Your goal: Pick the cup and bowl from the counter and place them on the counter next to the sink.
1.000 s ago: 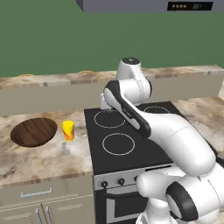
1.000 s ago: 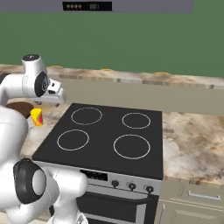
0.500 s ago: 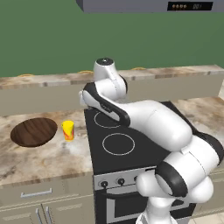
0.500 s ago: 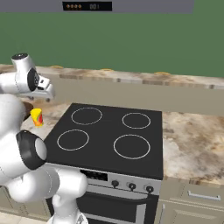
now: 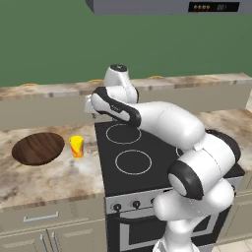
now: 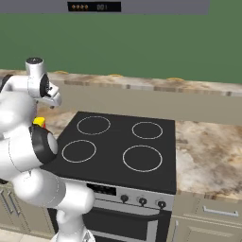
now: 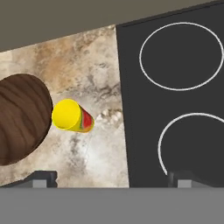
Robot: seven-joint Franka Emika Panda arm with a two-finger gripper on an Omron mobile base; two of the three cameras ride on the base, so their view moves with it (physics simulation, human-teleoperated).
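Observation:
The yellow cup (image 5: pixel 76 146) with red-orange marks stands upright on the marbled counter (image 5: pixel 49 179), just left of the stove. Beside it on the left lies the wide dark wooden bowl (image 5: pixel 38 147). My gripper (image 5: pixel 91 106) hovers high above the stove's rear left corner, right of the cup. In the hand view the cup (image 7: pixel 72 116) and bowl (image 7: pixel 19 118) lie left of centre, and the gripper (image 7: pixel 113 178) is open with its fingertips (image 7: pixel 41 178) far apart and nothing between them. A bit of the cup (image 6: pixel 38 122) peeks out behind my arm. The sink is out of view.
The black glass stovetop (image 5: pixel 133 152) with several burner rings sits right of the cup. A raised counter ledge (image 5: pixel 49 91) runs along the green back wall. More counter (image 6: pixel 203 156) lies right of the stove. A range hood (image 5: pixel 162 6) hangs above.
My arm has swung left across the stove, bringing the hand closer to the cup's side. The gripper stays open. Cup and bowl have not moved.

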